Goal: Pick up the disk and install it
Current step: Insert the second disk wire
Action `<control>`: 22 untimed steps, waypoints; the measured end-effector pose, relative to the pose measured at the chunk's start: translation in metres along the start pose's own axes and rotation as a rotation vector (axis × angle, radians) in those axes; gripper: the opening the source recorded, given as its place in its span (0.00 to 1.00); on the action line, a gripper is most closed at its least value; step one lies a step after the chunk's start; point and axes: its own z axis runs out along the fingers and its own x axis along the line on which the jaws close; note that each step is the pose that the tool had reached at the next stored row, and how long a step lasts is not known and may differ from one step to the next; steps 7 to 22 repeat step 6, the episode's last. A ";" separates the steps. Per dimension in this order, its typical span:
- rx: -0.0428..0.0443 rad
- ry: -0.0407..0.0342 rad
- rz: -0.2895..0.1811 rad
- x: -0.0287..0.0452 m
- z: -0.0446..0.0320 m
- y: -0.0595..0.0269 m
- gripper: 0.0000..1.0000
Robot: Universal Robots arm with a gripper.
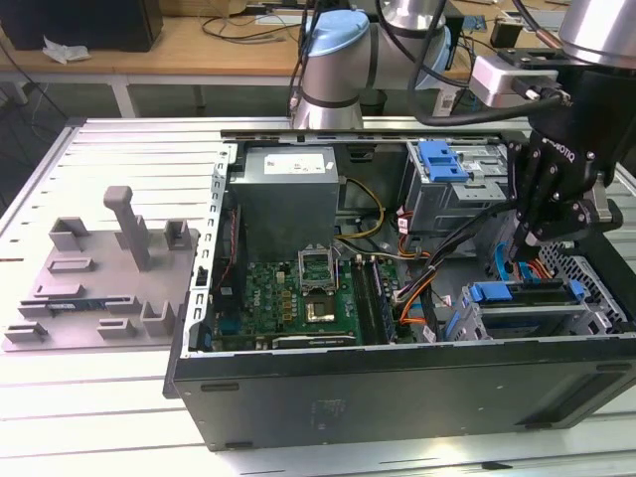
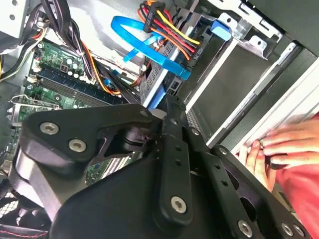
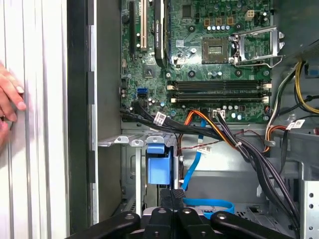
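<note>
Over the disk (image 1: 527,301), closed pincer (image 1: 519,254).

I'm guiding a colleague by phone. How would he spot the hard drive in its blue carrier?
Find the open black computer case and go to its end at the exterior view's right, beneath the black gripper. The silver hard drive in its blue plastic carrier lies low there; the other blue piece, a plastic latch, sits higher atop the metal cage.
</note>
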 end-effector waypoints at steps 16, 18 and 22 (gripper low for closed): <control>0.0000 0.0000 0.000 0.0000 0.0000 0.0002 0.11; 0.0000 0.0000 0.000 0.0000 0.0000 0.0002 0.11; 0.0000 0.0000 0.000 0.0000 0.0000 0.0002 0.11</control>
